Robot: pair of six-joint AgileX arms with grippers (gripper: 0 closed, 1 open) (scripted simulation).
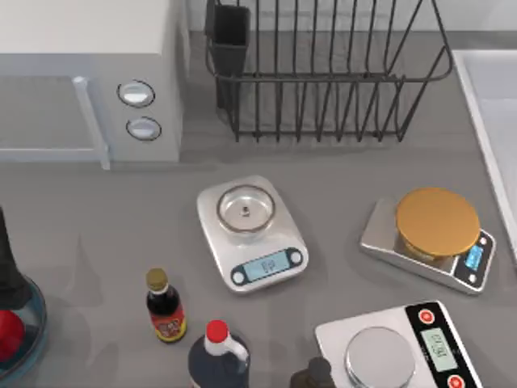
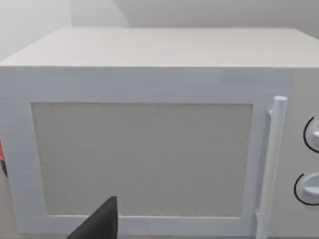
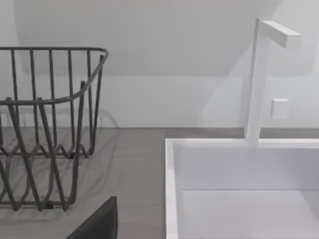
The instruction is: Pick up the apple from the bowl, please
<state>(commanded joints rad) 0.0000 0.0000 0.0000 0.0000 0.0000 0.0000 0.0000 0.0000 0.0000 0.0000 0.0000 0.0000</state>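
The grey desk (image 1: 121, 234) carries a white microwave (image 1: 89, 73) at its far left and a dark wire rack (image 1: 323, 81) at the far middle, with a white sink (image 1: 493, 105) set in at the far right. In the middle stands a silver scale (image 1: 252, 234) with a steel plate; to its right sits a scale with a gold plate (image 1: 432, 238), and a third scale (image 1: 400, 347) lies at the near right. A small sauce bottle (image 1: 164, 307) and a dark jug with a red cap (image 1: 216, 352) stand near the front. The blue bowl (image 1: 24, 339) rests at the near left edge.
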